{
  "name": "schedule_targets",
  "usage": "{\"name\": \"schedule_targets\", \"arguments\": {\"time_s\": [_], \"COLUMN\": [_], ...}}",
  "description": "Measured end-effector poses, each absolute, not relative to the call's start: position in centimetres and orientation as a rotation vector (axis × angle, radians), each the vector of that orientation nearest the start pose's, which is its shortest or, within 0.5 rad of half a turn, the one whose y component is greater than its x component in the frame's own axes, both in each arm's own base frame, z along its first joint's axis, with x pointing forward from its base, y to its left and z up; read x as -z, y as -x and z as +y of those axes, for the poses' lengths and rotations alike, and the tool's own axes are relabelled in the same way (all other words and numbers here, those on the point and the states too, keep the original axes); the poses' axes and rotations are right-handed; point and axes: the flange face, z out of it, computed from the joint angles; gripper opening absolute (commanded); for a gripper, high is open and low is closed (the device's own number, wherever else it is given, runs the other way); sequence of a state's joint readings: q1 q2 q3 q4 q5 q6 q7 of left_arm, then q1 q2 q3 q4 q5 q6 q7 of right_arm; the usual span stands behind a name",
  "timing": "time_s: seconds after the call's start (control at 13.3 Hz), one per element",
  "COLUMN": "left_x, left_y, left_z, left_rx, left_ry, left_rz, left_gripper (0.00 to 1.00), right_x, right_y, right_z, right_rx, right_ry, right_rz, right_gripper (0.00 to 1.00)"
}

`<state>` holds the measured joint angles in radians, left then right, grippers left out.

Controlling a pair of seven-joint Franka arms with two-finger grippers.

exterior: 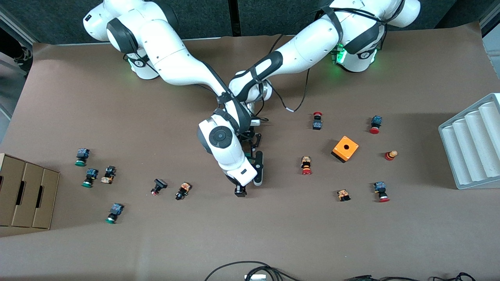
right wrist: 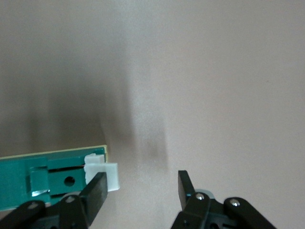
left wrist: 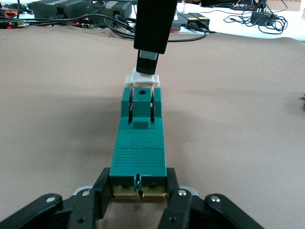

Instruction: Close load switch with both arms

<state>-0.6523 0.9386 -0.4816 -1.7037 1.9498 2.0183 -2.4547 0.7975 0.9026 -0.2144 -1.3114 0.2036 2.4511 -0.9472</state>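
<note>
The narrow green rectangular load switch [left wrist: 138, 143] lies flat on the brown paper-covered worktop [left wrist: 238, 133], mid-table. My left gripper [left wrist: 138, 193] pinches one end between its fingers [left wrist: 101, 195]. My right gripper [right wrist: 140, 187], fingers [right wrist: 96, 190] spread, has one finger touching the white lever [left wrist: 142, 79] at the switch's free end.

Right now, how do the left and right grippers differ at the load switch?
The left gripper is shut on the green body of the load switch; the right gripper stands open, holding nothing. The left clamps one end; one right finger touches the white lever at the other. Both touch the switch.
</note>
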Motion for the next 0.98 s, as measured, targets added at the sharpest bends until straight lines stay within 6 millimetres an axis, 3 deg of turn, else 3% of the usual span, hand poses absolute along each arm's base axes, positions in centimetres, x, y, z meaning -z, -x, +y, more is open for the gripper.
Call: {"name": "schedule_targets", "arguments": {"time_s": [0.38, 0.45, 0.53, 0.68, 0.83, 0.98], "left_x": [-9.1, -9.1, -9.1, -9.1, -9.1, -9.1], "left_y": [-34.9, -34.9, -34.9, -34.9, -34.9, -35.0], "left_z": [-55.5, -55.5, -55.5, -55.5, -55.5, -55.5], "left_rx": [1.607, 1.608, 1.608, 1.608, 1.609, 1.609], "left_ry": [2.741, 2.741, 2.741, 2.741, 2.740, 2.740], "left_rz": [-0.075, -0.075, -0.075, -0.074, -0.074, -0.075], "left_gripper": [0.50, 0.50, 0.50, 0.50, 0.50, 0.50], "right_x": [-22.5, -22.5, -22.7, -23.4, -25.2, -28.7], "right_y": [-61.7, -61.7, -61.8, -61.9, -62.5, -62.8], "right_z": [45.9, 45.9, 46.0, 46.2, 45.9, 45.6], "right_rx": [0.408, 0.410, 0.418, 0.449, 0.477, 0.493], "right_ry": [2.330, 2.330, 2.332, 2.342, 2.355, 2.379], "right_rz": [-2.151, -2.151, -2.142, -2.041, -1.958, -1.878], "right_gripper": [0.71, 0.92, 0.99, 0.99, 0.99, 0.99]}}
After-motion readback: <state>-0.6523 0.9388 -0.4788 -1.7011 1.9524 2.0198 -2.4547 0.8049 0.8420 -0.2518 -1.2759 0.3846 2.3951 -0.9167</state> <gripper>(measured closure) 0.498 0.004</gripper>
